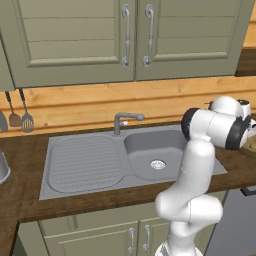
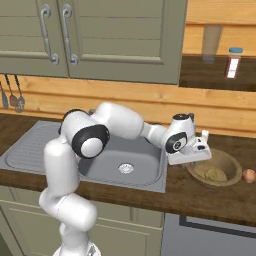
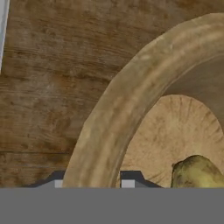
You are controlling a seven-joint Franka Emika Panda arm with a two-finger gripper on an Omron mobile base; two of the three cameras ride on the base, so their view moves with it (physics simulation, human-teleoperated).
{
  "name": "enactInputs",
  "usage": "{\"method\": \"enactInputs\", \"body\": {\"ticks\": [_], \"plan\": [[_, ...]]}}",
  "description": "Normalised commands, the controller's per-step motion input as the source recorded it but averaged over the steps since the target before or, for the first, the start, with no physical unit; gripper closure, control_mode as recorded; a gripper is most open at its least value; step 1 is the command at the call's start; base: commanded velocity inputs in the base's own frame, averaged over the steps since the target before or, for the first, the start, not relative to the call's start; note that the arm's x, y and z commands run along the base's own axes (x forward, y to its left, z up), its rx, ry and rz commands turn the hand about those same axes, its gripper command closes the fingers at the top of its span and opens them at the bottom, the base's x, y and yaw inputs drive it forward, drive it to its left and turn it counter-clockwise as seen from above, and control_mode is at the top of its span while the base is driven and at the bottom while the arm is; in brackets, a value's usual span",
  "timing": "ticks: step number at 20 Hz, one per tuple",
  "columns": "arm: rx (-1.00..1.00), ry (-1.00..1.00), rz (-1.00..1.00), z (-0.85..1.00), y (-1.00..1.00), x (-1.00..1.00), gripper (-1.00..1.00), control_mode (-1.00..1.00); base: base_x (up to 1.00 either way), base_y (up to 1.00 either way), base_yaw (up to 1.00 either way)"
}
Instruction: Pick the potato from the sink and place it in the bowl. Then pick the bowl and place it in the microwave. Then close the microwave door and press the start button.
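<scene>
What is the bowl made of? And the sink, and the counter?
The bowl looks like wood: tan, matte, with fine grain lines fanning across its inside in the hand view. The sink looks like brushed metal, plain grey with a dull sheen and pressed ribs on the drainboard. The counter looks like dark wood, streaked with brown grain. It is all rendered, so these are looks only.

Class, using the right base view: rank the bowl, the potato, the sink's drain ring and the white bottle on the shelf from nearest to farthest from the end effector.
1. Bowl, its rim at the end effector.
2. Potato, lying inside the bowl.
3. Drain ring, left, in the sink.
4. White bottle, up on the shelf.
</scene>
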Motion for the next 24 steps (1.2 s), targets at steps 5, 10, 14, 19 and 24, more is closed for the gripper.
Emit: {"method": "enactInputs", "body": {"ticks": [5,10,14,19,24], "plan": [[-0.01,-0.08,0.13,0.61,0.12,-0.67,1.00,-1.00,0.00,0.00,0.00],[0.00,0.00,0.22,0.96,0.26,-0.85,1.00,-1.00,0.00,0.00,0.00],[-0.02,0.03,0.31,0.95,0.56,-0.91,1.00,-1.00,0.00,0.00,0.00],[-0.07,0.00,0.41,0.81,0.86,-0.87,1.00,-1.00,0.00,0.00,0.00],[-0.06,0.02,0.42,0.70,1.00,-0.69,1.00,-1.00,0.00,0.00,0.00]]}}
